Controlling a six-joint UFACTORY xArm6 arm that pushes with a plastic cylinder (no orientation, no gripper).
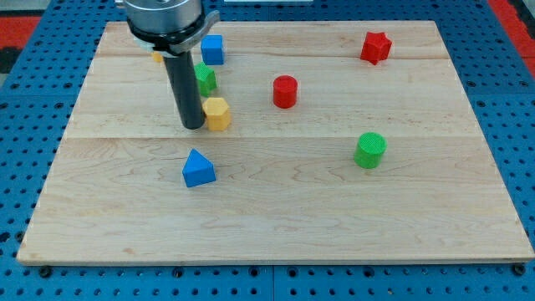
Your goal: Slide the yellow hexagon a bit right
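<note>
Our tip (193,125) has no fingers to spread or press; it stands touching the left side of the yellow hexagon (217,113), which lies left of the counter (276,209) centre, nearer the top edge; contact looks made, the rightward slide we judge still ahead.

Straight dark rod (185,88) under a silver-rimmed collar (165,17)

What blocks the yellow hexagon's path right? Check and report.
Nothing visible does. My tip sits against the left side of the yellow hexagon, with no block between them. To its right the board is bare; the red cylinder stands farther right but nearer the view's top, off the line.
</note>
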